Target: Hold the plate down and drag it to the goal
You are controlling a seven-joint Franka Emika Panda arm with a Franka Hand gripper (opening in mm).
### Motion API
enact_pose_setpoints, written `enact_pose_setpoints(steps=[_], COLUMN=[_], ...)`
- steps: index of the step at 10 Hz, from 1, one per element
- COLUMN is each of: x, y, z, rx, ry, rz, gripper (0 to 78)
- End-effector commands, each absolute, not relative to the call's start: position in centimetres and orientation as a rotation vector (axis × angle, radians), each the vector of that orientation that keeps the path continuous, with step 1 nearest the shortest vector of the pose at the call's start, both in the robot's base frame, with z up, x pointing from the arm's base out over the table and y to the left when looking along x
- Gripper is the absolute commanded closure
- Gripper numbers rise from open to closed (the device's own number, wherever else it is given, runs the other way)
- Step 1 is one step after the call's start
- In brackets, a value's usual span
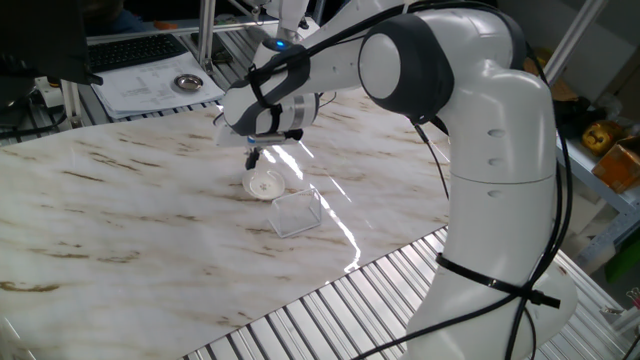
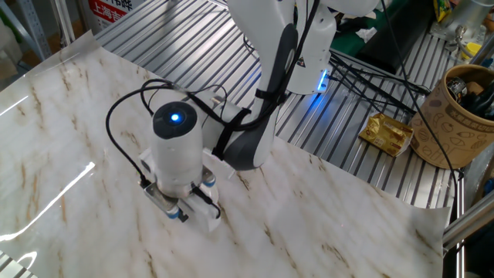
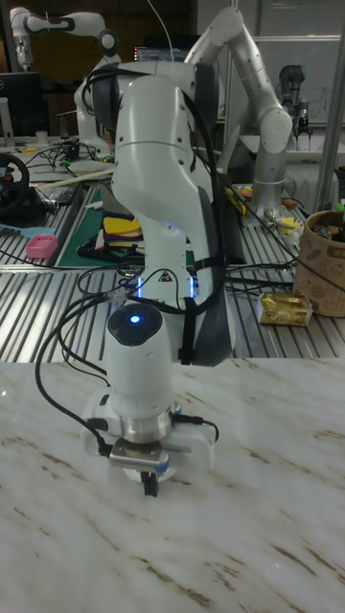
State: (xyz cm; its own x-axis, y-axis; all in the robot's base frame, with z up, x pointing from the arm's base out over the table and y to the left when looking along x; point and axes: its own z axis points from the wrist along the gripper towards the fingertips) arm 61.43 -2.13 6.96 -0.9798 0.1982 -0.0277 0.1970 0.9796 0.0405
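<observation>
The plate [image 1: 265, 186], a small round white dish, lies on the marble table just up and left of the goal [image 1: 296, 212], a clear squarish patch with glinting edges. The plate's rim is close to the goal's near corner. My gripper [image 1: 254, 161] points straight down with its tips on the plate's far-left part. The fingers [image 3: 150, 485] look pressed together in the tall fixed view, with nothing between them. In the other fixed view the wrist and hand [image 2: 179, 202] cover the plate and the goal.
A grey metallic round dish [image 1: 187, 82] sits on papers beyond the table's far edge. Ribbed metal rails [image 1: 330, 310] border the marble on the near side. A brown paper cup [image 2: 465, 112] and a gold packet [image 2: 389, 133] lie off the table.
</observation>
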Motion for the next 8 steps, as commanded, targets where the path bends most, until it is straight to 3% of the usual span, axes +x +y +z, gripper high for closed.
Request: enact_pose_setpoints(steps=[1, 8], x=[60.9, 59.7], y=[-1.1, -0.3], z=[7.6, 7.1], rx=[0.369, 0.395], ry=[3.09, 3.083], rz=[0.063, 0.072], gripper=[77.6, 77.6])
